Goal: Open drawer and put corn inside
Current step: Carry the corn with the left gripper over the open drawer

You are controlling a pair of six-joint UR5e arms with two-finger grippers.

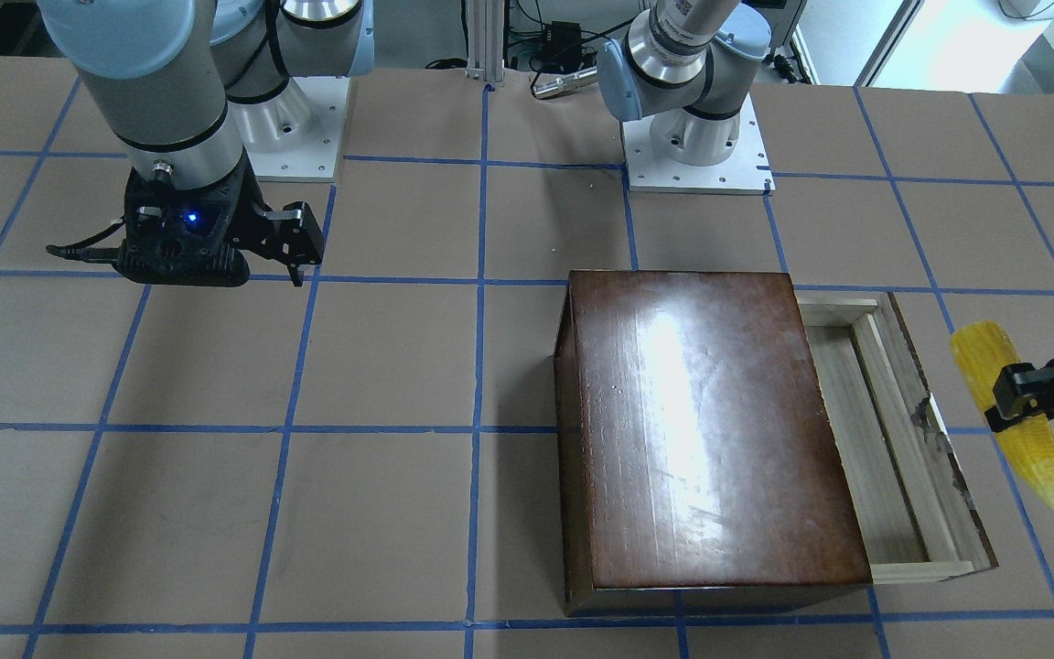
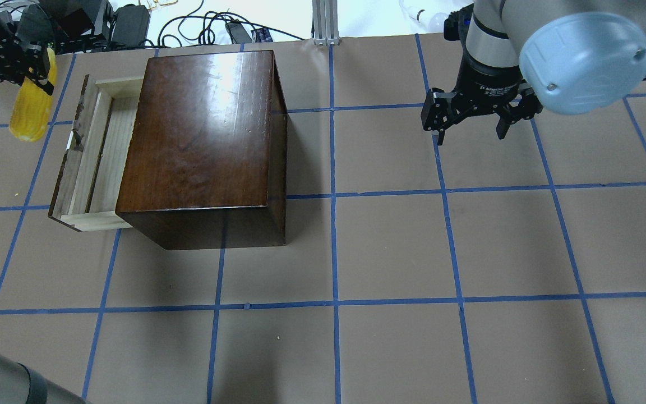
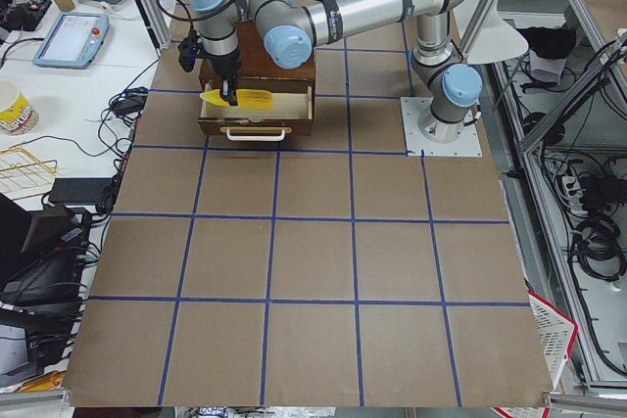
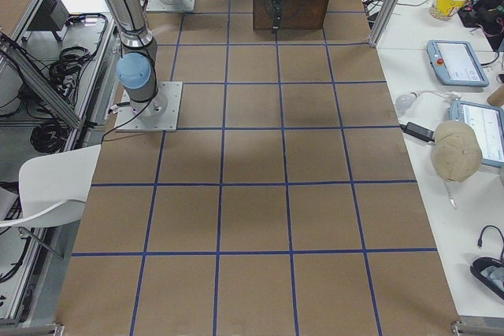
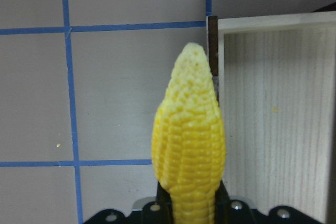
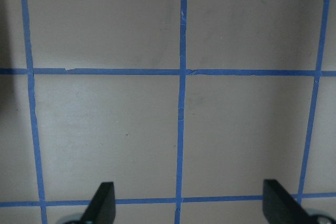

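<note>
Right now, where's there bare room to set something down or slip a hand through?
The drawer is bare inside. The table is free between the box and the open right gripper, and across the stretch from the box toward the robot. It is crowded only at the drawer's front, where the left gripper holds the corn.

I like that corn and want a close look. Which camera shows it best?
The left wrist-mounted view: the corn is close up, kernels and tip sharp. Front-facing and overhead show it small at the edge; exterior left, tiny; the others, not at all.
</note>
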